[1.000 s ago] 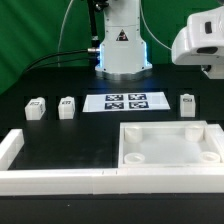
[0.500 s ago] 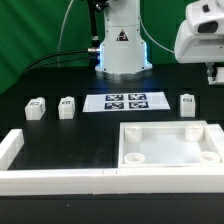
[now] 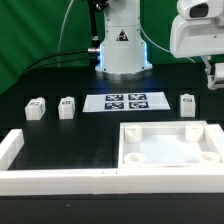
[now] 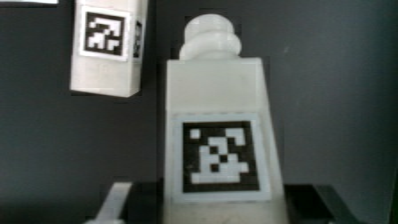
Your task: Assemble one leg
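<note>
In the wrist view my gripper [image 4: 217, 208] is shut on a white leg [image 4: 217, 110]. Its tag faces the camera and its rounded threaded tip points away from me. A second leg [image 4: 107, 45] lies on the black table below and to one side. In the exterior view the gripper [image 3: 213, 74] hangs high at the right edge, above and to the right of a leg [image 3: 187, 104] on the table. Two more legs [image 3: 36, 108] [image 3: 67, 106] stand at the exterior view's left.
The large white square tray-like part [image 3: 170, 132] with round corner sockets lies at the front right. A white L-shaped wall [image 3: 40, 181] runs along the front left. The marker board [image 3: 126, 101] lies in the middle, in front of the robot base [image 3: 121, 50].
The gripper has shifted slightly toward the exterior view's right with the leg in it. The legs on the table have not moved.
</note>
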Tool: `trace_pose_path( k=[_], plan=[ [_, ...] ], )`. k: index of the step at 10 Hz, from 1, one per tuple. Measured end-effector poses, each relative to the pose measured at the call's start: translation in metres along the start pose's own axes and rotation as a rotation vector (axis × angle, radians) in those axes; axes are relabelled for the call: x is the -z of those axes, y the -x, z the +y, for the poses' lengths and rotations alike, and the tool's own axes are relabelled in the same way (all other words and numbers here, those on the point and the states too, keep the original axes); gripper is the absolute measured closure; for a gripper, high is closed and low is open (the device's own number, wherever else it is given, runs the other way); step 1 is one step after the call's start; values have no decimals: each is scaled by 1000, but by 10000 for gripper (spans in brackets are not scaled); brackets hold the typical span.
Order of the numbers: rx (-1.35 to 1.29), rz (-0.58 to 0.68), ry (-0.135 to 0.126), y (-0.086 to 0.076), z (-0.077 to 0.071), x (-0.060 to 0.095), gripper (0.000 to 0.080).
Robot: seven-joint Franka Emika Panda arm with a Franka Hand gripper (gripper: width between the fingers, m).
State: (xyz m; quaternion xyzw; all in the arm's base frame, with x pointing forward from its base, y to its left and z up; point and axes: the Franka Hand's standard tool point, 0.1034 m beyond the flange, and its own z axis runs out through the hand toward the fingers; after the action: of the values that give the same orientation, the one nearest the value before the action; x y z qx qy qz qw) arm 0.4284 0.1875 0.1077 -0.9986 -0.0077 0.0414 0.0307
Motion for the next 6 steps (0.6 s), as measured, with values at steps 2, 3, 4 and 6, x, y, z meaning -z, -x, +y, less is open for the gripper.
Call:
trace_pose_path(
  k=[2, 3, 4, 6],
  plan=[
    [29, -3, -12, -15, 18, 22, 506],
    [17, 11, -15, -24, 26, 33, 506],
    [37, 21, -18, -33, 40, 42, 506],
    [6, 46, -22, -52, 65, 64, 506]
  ],
)
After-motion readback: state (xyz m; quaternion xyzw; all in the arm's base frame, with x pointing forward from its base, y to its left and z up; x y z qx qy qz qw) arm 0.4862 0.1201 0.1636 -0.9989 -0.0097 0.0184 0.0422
